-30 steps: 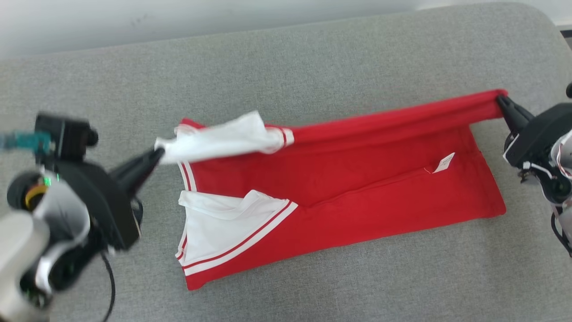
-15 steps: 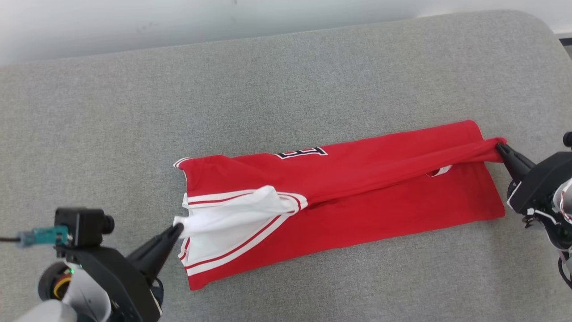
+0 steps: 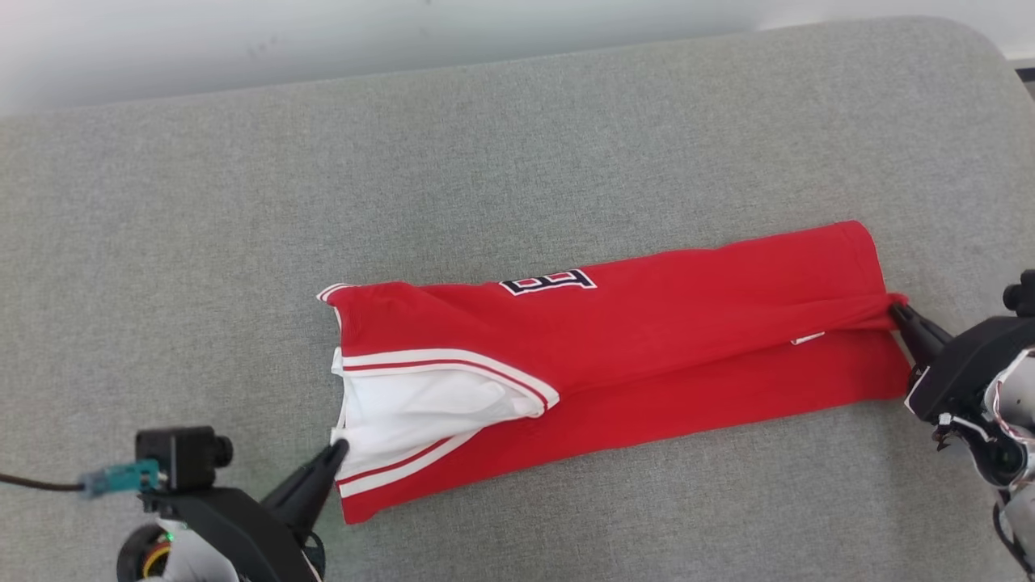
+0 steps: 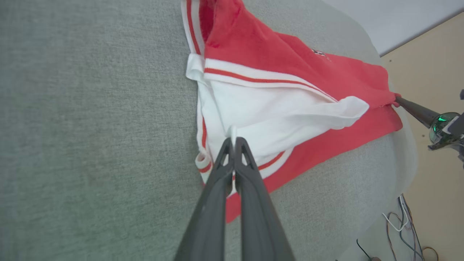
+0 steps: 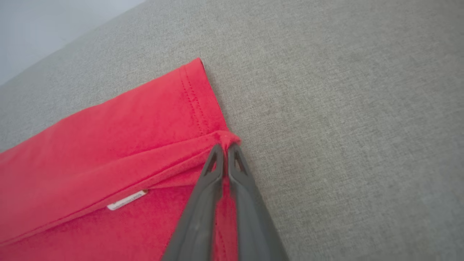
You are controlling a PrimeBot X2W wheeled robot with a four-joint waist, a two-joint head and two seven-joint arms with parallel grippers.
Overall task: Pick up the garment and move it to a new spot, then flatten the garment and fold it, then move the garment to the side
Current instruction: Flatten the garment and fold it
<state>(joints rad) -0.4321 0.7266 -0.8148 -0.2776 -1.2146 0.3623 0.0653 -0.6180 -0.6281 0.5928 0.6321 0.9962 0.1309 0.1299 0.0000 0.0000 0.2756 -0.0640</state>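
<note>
A red garment (image 3: 647,323) with white trim and a white inner side lies lengthwise on the grey cushion (image 3: 517,145), one long edge folded over toward me. My left gripper (image 3: 338,446) is shut on the white fabric at the garment's left end; in the left wrist view the fingertips (image 4: 232,142) pinch a white fold of the garment (image 4: 275,108). My right gripper (image 3: 894,309) is shut on the bunched red hem at the right end. From the right wrist, that gripper (image 5: 225,148) is clamped on the red garment (image 5: 108,145).
The cushion's far edge meets a pale wall (image 3: 323,32). Its rounded right end drops to a tan floor (image 4: 435,108) with loose cables (image 4: 406,232). A white label (image 5: 127,200) sticks out of the fold.
Both grippers have carried the garment's far edge toward me and down over the near half. The raised white end and red hem now lie low on the garment.
</note>
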